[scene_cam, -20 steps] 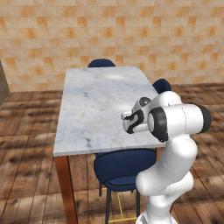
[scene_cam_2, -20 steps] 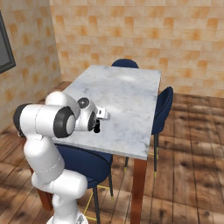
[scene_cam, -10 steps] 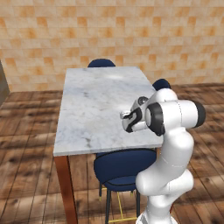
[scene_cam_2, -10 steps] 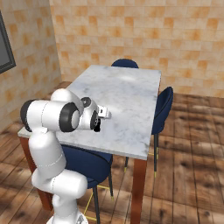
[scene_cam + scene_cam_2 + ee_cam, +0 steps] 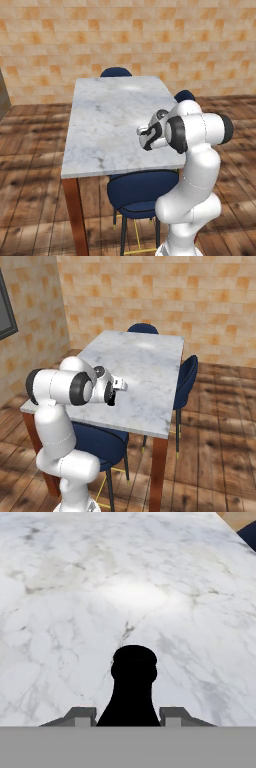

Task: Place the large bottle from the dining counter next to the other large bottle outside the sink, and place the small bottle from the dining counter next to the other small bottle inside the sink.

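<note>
Two fingertips [image 5: 81, 714] flank a black bottle [image 5: 131, 687], the gripper [image 5: 128, 716] clamped on its body just below the neck. It stands at the near right part of the marble counter [image 5: 107, 120]. In the right base view the gripper [image 5: 113, 397] sits over the counter's near edge, above a blue chair [image 5: 97, 440].

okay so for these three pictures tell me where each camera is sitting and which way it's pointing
Left base view: behind the arm to its left, facing forward and down over the dining counter; the white arm rises at lower right.
Right base view: behind to its right, same counter; the arm rises at lower left, claw over the near edge.
Hand view: on the hand, looking along the claw; the small bottle stands between its tips.
Both base views share the counter, blue chairs and brick wall.
</note>
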Controlling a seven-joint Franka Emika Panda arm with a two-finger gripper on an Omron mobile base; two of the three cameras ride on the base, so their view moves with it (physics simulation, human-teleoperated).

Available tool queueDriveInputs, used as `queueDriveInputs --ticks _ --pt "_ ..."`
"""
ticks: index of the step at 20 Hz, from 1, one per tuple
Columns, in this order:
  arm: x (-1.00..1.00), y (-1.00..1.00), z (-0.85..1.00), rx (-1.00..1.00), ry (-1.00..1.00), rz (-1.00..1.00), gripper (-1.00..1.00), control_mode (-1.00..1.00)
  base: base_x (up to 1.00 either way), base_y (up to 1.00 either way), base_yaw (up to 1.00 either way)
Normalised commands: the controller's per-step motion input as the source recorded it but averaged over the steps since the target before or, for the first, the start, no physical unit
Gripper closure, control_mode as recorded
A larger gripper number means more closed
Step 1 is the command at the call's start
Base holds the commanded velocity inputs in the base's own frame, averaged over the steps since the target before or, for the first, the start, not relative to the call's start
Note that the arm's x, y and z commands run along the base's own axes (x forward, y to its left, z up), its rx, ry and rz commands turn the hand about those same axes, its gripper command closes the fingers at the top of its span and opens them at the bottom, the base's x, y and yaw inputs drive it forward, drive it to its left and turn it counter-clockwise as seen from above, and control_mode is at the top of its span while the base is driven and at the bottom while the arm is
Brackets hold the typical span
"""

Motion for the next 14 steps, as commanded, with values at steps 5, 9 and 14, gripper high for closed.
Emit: queueDriveInputs --ticks 5,9,14 --pt "0.0 0.0 0.02 0.0 -0.01 -0.01 1.0 -1.0 0.0 0.0 0.0" --pt "-0.02 0.0 0.21 0.0 -0.07 -0.02 1.0 -1.0 0.0 0.0 0.0" --pt "-0.21 0.0 0.33 0.0 -0.12 -0.01 1.0 -1.0 0.0 0.0 0.0"
